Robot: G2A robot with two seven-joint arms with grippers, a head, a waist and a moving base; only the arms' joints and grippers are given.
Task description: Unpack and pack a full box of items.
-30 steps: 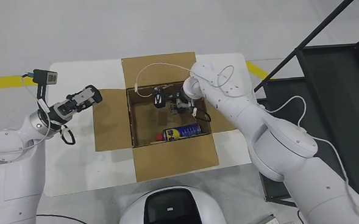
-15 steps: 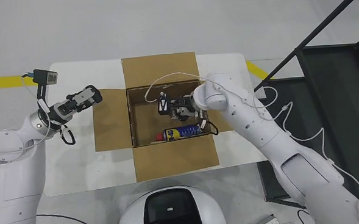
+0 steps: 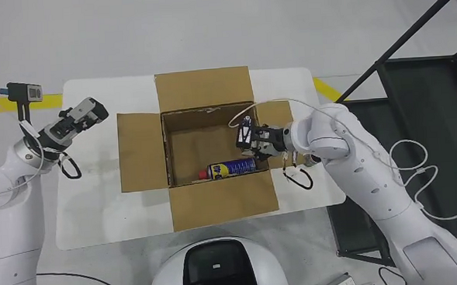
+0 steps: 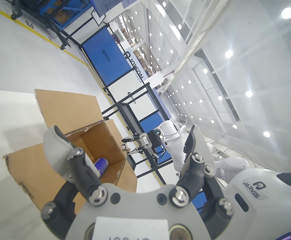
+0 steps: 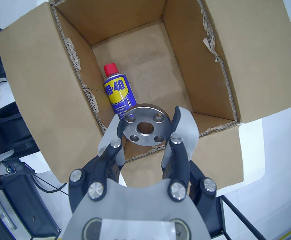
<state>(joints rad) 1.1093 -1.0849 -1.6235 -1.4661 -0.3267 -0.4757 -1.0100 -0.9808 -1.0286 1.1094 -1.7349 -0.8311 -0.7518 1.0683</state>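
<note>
Metal flange (image 5: pixel 143 127) in right pincer (image 5: pixel 147 124)

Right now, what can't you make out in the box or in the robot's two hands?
Right wrist view: the spray can's bottom end, hidden behind the metal disc held in the right hand.
Top view: the disc itself, too small to tell apart from the hand around it.
Left wrist view: most of the can, hidden behind a finger of the open left hand.
</note>
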